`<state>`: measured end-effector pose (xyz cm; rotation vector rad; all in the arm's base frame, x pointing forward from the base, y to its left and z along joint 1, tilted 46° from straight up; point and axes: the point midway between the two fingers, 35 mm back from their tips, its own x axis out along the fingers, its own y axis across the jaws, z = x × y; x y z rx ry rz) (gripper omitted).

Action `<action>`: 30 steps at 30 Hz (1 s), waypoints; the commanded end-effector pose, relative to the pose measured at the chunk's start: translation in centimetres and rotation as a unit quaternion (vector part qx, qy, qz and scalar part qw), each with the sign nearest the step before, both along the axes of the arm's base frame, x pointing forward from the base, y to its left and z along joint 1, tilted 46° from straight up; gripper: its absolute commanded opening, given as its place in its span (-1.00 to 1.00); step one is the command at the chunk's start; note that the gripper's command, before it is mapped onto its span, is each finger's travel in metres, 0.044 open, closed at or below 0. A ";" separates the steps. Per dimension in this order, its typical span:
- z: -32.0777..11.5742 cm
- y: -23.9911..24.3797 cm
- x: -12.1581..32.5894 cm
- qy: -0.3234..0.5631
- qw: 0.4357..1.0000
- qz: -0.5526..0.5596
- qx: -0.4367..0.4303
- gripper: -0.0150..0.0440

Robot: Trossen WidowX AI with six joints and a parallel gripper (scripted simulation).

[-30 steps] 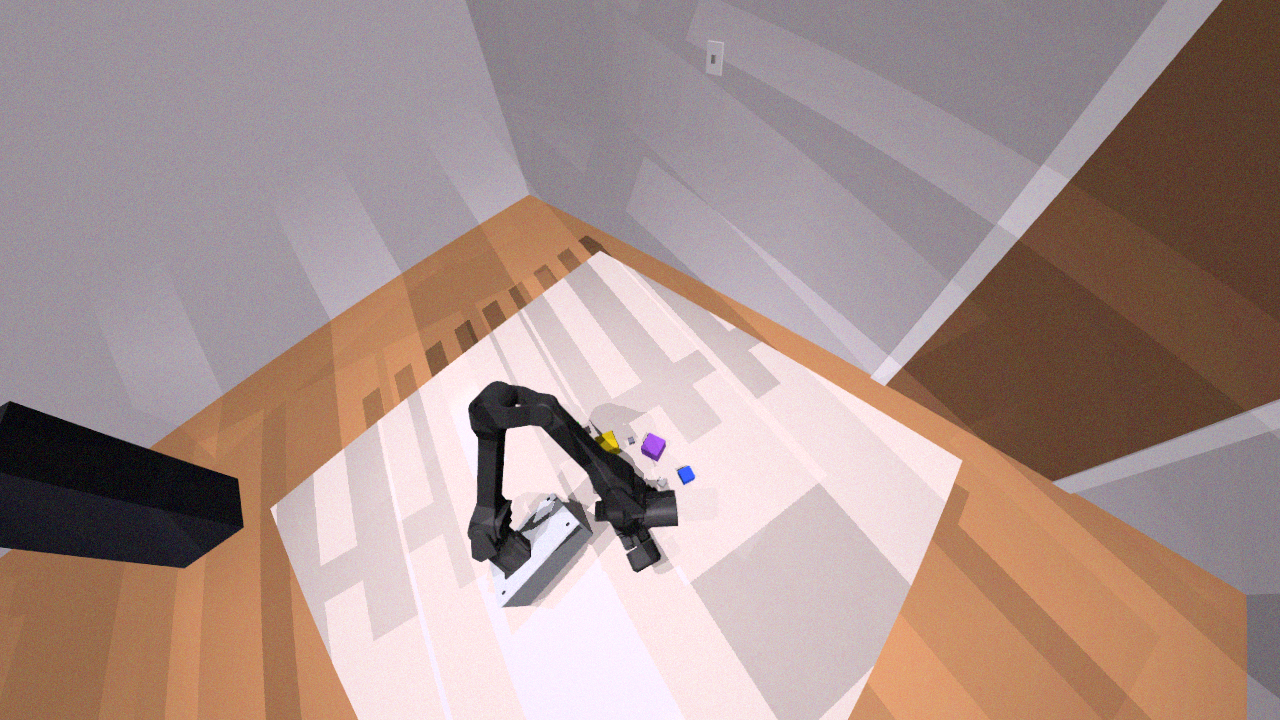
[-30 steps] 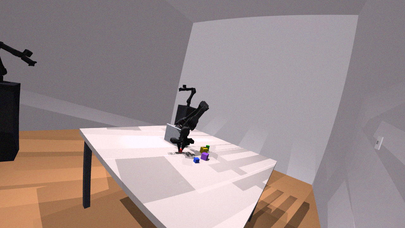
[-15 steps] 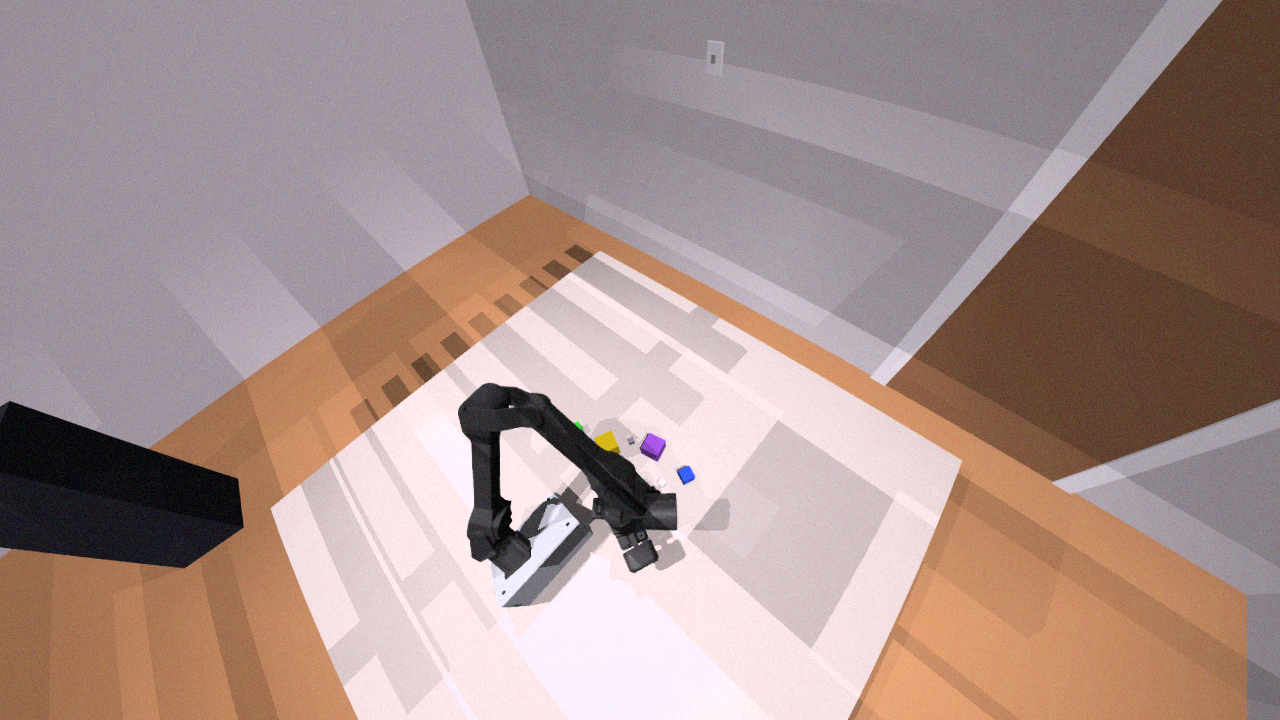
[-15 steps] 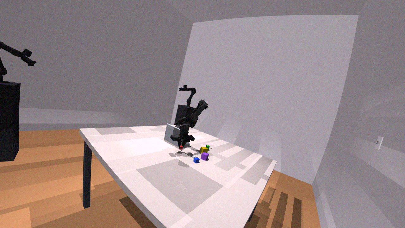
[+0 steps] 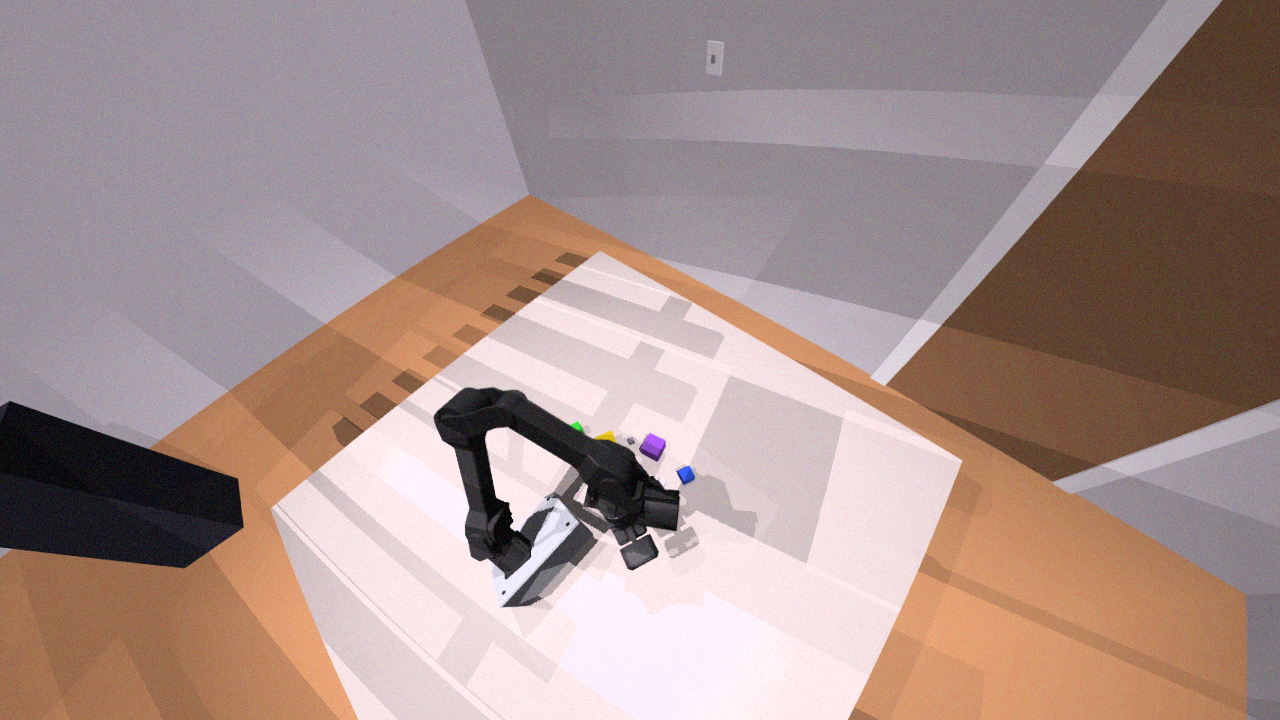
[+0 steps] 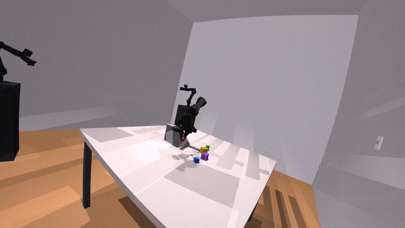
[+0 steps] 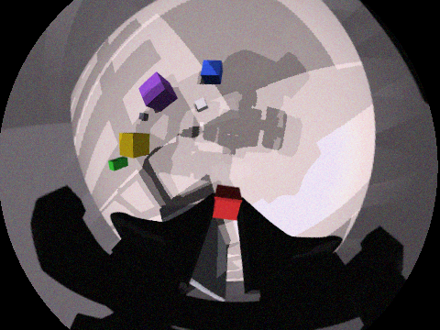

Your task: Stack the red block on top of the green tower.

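Above the white table (image 6: 158, 181), clear of its surface, the gripper (image 7: 227, 214) is clamped on the red block (image 7: 226, 207); off to one side stand the yellow cube (image 7: 134, 145) and, just beside it, the green tower (image 7: 117, 163); the purple cube (image 7: 157, 92) and blue cube (image 7: 212, 71) sit farther out, apart from each other.

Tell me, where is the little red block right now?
The red block is pinched in the robot's hand, lifted above the white table. In the exterior view it hangs left of the yellow block.
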<state>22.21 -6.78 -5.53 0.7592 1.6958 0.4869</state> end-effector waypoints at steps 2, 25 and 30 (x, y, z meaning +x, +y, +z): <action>1.6 -1.7 0.5 -0.006 1.000 0.003 -0.006 -0.49; 6.4 2.5 4.3 -0.041 0.998 0.031 -0.036 -0.49; 8.8 5.0 5.6 -0.038 0.998 0.022 -0.037 -0.49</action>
